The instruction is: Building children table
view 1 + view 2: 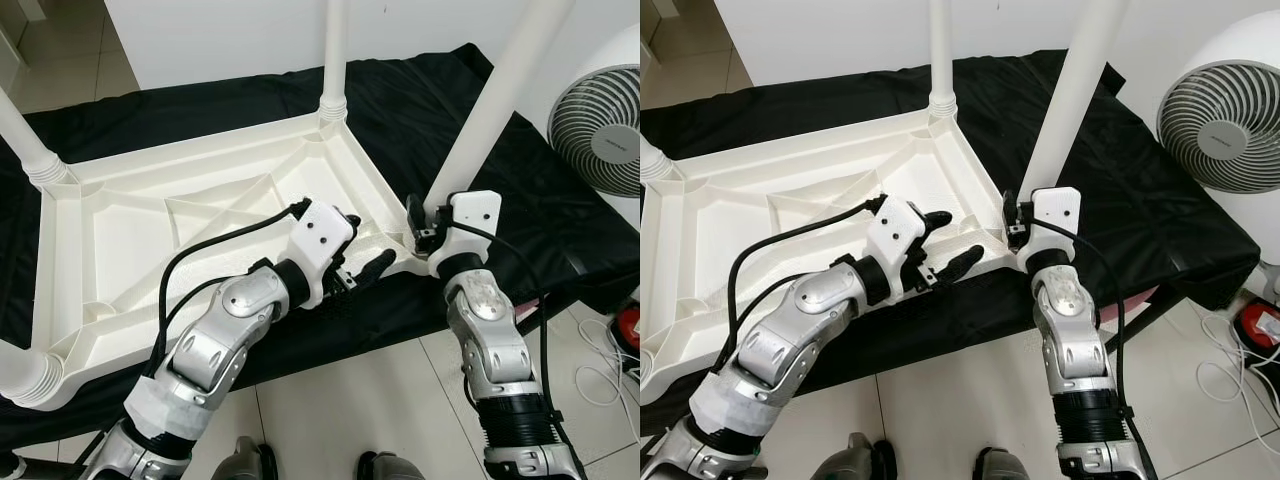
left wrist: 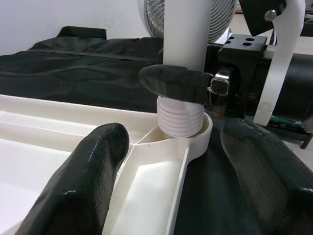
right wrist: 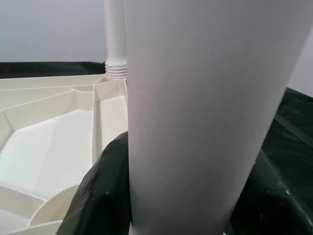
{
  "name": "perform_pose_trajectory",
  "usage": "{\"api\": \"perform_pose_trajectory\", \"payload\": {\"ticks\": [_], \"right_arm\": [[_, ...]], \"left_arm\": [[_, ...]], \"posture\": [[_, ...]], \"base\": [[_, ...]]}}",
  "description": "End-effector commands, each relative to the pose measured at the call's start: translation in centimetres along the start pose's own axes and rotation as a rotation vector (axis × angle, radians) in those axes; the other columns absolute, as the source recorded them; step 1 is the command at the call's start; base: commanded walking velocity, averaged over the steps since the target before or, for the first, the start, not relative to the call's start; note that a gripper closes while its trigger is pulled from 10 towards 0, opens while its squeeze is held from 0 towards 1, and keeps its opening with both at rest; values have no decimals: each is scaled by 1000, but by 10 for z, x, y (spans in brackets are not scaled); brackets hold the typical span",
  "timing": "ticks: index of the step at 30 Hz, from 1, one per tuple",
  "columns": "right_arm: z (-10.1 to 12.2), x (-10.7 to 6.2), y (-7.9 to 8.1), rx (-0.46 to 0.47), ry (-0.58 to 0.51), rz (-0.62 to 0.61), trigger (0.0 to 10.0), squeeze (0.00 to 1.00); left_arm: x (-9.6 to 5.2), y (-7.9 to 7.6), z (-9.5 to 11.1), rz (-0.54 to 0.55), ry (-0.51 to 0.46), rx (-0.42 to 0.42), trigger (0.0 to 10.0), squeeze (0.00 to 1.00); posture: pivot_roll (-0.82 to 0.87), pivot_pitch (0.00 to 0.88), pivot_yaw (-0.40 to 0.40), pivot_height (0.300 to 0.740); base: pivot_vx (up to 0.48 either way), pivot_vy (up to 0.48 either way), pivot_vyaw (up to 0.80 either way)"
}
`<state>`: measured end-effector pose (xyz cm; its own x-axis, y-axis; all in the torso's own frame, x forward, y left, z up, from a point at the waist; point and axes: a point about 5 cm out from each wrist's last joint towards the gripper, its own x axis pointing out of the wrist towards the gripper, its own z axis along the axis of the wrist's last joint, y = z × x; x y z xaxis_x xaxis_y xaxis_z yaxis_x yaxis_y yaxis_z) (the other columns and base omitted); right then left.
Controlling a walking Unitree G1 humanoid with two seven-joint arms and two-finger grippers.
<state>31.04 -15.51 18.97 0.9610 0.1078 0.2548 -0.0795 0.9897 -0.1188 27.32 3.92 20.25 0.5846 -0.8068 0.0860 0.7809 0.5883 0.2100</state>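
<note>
1. A white plastic children's table top (image 1: 200, 215) lies upside down on a black-draped surface (image 1: 430, 110), three legs already standing in its corner sockets: one at the far corner (image 1: 335, 50), one at the far left (image 1: 25, 135), one at the near left (image 1: 25, 375).

2. The right gripper (image 1: 1018, 222) is clamped around the fourth leg (image 1: 495, 100) just above its threaded end, which sits in the near right corner socket (image 2: 188, 139); the leg leans away from the table instead of standing straight.

3. The left gripper (image 1: 362, 262) hovers with its fingers apart over the table's rim beside that socket, gripping nothing. Whether a finger presses on the rim cannot be told.

4. The likeliest failure, to my eye: with the leg tilted, the thread may bite crooked and jam, or skip out of the socket as the wrist turns.

5. If the top is not held down, a twist at this corner could slide or swing the whole light frame on the slippery black cloth.

6. The leaning leg's upper part points toward a white fan (image 1: 605, 135) standing close on the right; a slip of the grasp could send it that way.
</note>
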Motion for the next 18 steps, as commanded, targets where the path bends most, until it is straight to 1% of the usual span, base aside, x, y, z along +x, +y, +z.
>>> {"api": "perform_pose_trajectory", "payload": {"ticks": [1,7,13,16,17,18], "right_arm": [[-5,-5,2,-1,30,14,10000,0],[-13,-13,-2,-22,71,21,10000,0],[-19,-15,-4,-44,87,25,10000,0],[-21,-14,-3,-67,82,43,10000,0],[-21,-14,-2,-96,73,67,10000,0],[-21,-14,-2,-96,73,67,10000,0]], "left_arm": [[-1,-6,1,-51,-1,5,10000,0],[-2,-9,2,-62,-4,1,10000,0],[-2,-10,3,-65,-4,6,10000,0],[-2,-10,4,-66,-5,4,10000,0],[-2,-10,4,-65,-5,3,10000,0],[-2,-10,4,-65,-5,3,10000,0]], "posture": [[-75,141,33,740],[-76,139,35,740],[-80,141,36,740],[-79,143,38,740],[-80,146,38,740],[-80,146,38,740]], "base": [[0,0,0],[0,0,0],[0,0,0],[0,0,0],[0,0,0],[0,0,0]]}}
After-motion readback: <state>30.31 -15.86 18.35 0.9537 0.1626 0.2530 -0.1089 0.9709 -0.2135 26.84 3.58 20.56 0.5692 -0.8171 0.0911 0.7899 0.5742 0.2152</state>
